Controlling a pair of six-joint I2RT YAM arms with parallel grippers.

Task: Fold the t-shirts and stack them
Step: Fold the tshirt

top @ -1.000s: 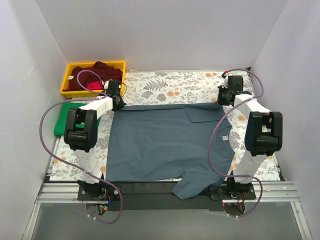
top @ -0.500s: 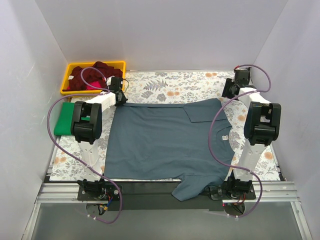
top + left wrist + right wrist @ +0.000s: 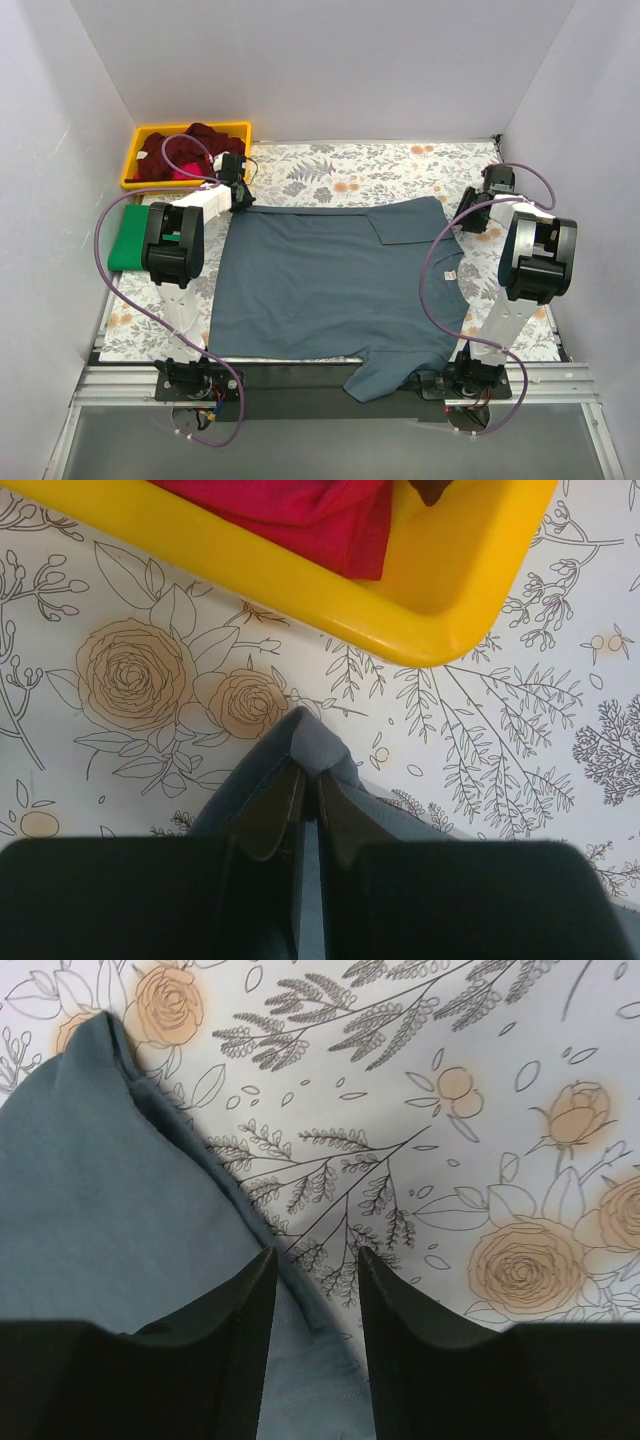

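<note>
The large slate-blue collared t-shirt (image 3: pixel 330 280) lies spread flat on the floral table cloth, one sleeve hanging over the near edge. My left gripper (image 3: pixel 240 195) is shut on the shirt's far-left corner; the left wrist view shows the pinched blue cloth (image 3: pixel 312 748) between the jaws of that gripper (image 3: pixel 308 790). My right gripper (image 3: pixel 478 212) is open at the shirt's far-right edge; in the right wrist view it (image 3: pixel 316 1256) stands over the shirt's edge (image 3: pixel 120 1200). Dark red and pink shirts (image 3: pixel 185 155) fill the bin. A green shirt (image 3: pixel 125 245) lies folded at the left.
The yellow plastic bin (image 3: pixel 135 170) stands at the far left corner, close beyond my left gripper, and shows in the left wrist view (image 3: pixel 300 590). White walls enclose the table on three sides. The floral table cloth (image 3: pixel 350 175) is bare along the far side.
My right gripper has let go of the shirt's far-right corner and swung right and a little toward the near side. The left gripper pulled the far-left corner slightly outward, then stayed still.
</note>
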